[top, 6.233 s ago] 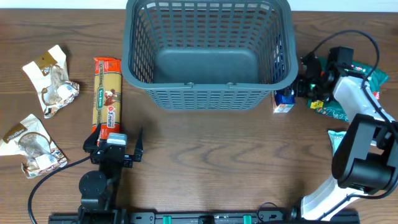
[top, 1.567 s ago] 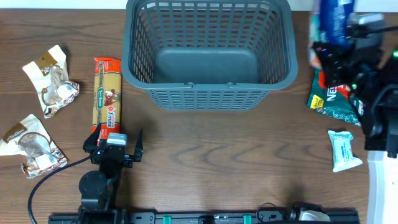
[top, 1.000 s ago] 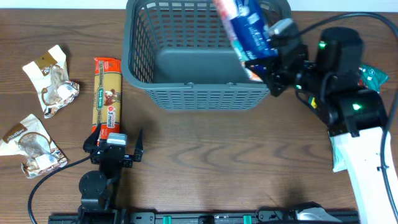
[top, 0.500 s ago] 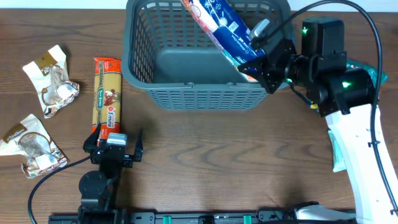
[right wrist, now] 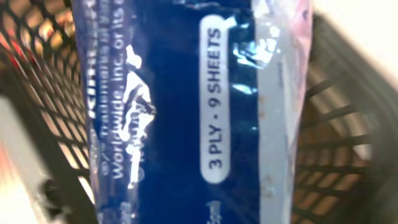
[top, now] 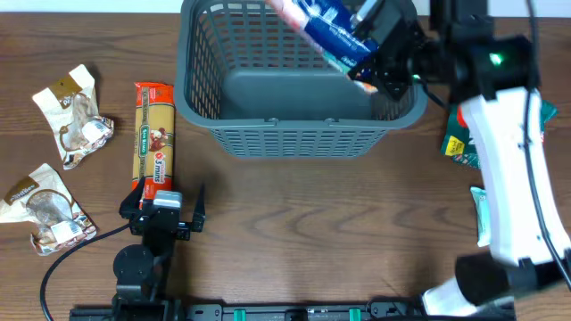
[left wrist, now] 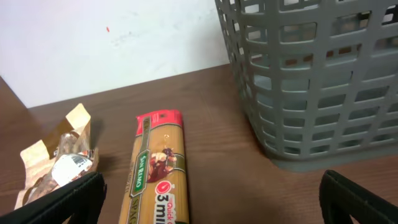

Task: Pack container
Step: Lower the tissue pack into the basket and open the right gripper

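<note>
Container (top: 299, 134) beneath tissue pack (top: 326, 22), pasta packet (top: 153, 134) beside

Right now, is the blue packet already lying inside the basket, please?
Not yet: the right gripper holds the blue packet tilted above the basket, which looks empty.

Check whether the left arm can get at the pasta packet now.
Probably yes: the pasta packet lies flat just ahead of the left pincer, which stands wide open, with nothing between them; the container stands off to one side.
</note>
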Tool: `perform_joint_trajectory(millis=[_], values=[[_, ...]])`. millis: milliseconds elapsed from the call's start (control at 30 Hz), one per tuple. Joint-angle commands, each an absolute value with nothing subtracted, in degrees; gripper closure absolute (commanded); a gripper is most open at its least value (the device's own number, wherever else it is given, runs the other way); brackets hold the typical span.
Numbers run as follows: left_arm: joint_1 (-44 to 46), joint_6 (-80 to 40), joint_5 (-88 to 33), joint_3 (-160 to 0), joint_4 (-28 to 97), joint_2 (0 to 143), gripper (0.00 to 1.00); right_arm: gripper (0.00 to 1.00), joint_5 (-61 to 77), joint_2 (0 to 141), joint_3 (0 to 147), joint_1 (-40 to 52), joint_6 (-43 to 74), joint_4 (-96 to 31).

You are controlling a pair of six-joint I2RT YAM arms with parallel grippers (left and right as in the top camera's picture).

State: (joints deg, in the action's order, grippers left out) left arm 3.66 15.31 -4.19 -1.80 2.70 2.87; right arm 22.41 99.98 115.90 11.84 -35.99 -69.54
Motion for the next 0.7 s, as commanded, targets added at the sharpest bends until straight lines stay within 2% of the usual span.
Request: perform_joint_trajectory(millis=[0,433,667], values=[[3.95,16.01,-4.95,-0.27,3.57,2.48,0.01,0.99,23.00,105.47,119.81,11.53,-41.98,-72.40],[3.95,16.01,-4.95,-0.27,3.57,2.48,0.01,0.99,22.94,112.55,120.01,11.22,-53.34,-73.45],[3.95,16.01,-4.95,-0.27,3.57,2.48,0.01,0.99,25.89,113.97,119.85,11.22,-61.58,-78.91]])
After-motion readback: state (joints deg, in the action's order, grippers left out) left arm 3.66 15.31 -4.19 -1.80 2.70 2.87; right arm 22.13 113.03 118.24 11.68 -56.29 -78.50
